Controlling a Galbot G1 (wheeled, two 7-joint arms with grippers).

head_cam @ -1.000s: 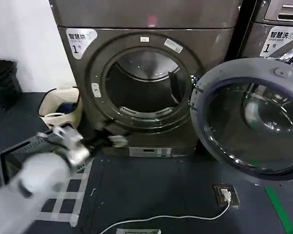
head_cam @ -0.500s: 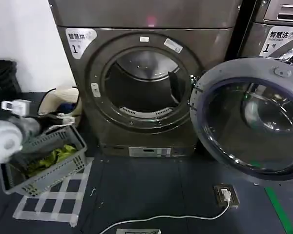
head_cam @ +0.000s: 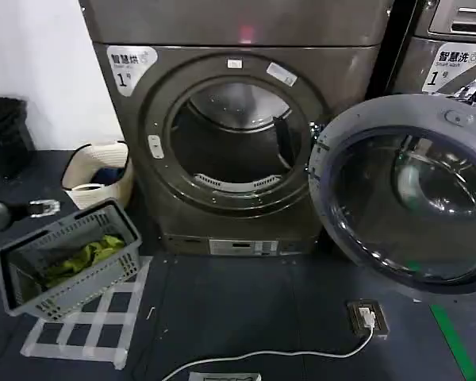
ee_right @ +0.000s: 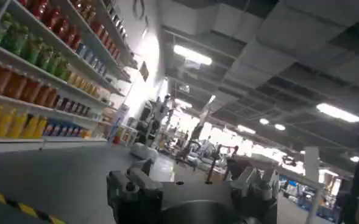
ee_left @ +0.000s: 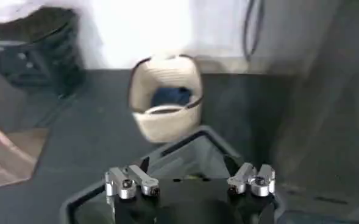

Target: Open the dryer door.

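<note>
Left pincer (head_cam: 44, 209) withdrawn leftward, dryer door (head_cam: 408, 194) wide open, grey inner face.

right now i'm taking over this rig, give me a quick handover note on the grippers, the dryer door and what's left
Left gripper: open, empty, above the grey plastic basket of green items at the robot's left.
Right gripper: open, empty, facing a ceiling with strip lights and stocked shelves.
Big dark grey-bronze dryer with the white "1" label: drum mouth exposed.
Its large round chrome-ringed porthole door: swung wide to the right, grey inner face showing.
Done: door looks fully open.
Left: apparently nothing for this task.
</note>
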